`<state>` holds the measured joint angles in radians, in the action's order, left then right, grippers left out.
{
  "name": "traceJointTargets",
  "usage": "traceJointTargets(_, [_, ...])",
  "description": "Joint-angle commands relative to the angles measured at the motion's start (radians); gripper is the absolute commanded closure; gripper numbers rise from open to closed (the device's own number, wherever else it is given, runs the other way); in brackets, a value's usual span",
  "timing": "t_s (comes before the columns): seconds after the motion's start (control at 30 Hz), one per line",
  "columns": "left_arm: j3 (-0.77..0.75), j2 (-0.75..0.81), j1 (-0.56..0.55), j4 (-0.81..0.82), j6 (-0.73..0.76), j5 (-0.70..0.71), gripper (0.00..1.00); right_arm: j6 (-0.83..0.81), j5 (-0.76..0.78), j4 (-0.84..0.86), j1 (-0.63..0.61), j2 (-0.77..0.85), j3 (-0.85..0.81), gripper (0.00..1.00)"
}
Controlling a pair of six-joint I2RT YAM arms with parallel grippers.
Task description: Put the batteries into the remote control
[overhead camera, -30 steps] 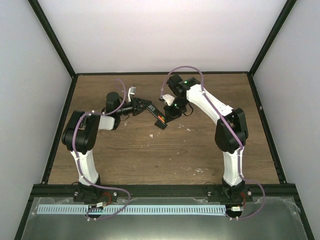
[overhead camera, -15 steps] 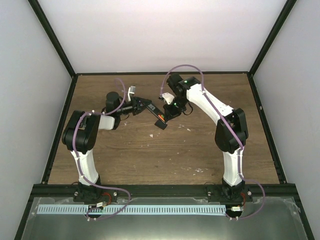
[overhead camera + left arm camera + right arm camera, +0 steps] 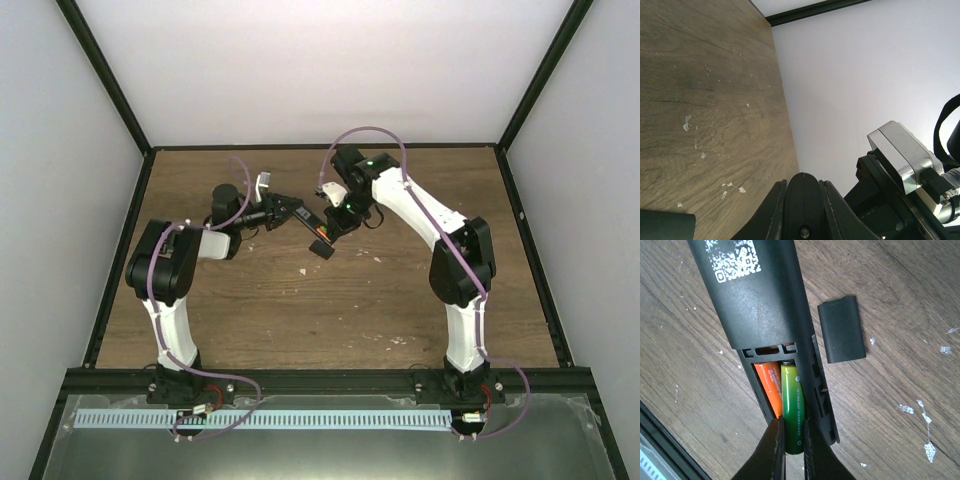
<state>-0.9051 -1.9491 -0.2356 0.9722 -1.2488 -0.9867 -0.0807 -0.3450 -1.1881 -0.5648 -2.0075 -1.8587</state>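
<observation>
Two robot arms meet over the remote (image 3: 760, 295) at the back of the desk (image 3: 900, 290), its battery bay open and facing up. The left fingers (image 3: 776, 200) are clamped shut on the remote's far end, gripping it end-on. The right fingers (image 3: 775, 450) are closed almost fully on the near tip of the green battery (image 3: 792, 405).

That battery lies straight ahead of the right fingers, its long axis at a slant to the remote's and to the bay. Its far end sits at the contacts under the bay's edge, while its near end is pinched between the fingers over the right-hand slot. Whether it is fully seated cannot be told. The right arm is the one placed to press it home, judging by the grip.

The orange battery (image 3: 767, 387) is already in the left-hand slot, touching the green one along its side.

The count is two batteries, both in the bay, and one remote. One loose cover (image 3: 841, 329) lies flat on the desk just beside the remote, on its right in the right wrist view.
</observation>
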Motion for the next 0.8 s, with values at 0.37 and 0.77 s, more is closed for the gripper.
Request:
traceJointTargets(0.37, [-0.025, 0.008, -0.012, 0.137, -0.098, -0.117, 1.00, 0.002, 0.130, 0.047, -0.004, 0.005, -0.059, 0.89])
traceJointTargets(0.77, [-0.031, 0.002, -0.011, 0.134, -0.100, -0.111, 1.00, -0.007, 0.108, 0.044, -0.004, 0.015, -0.069, 0.78])
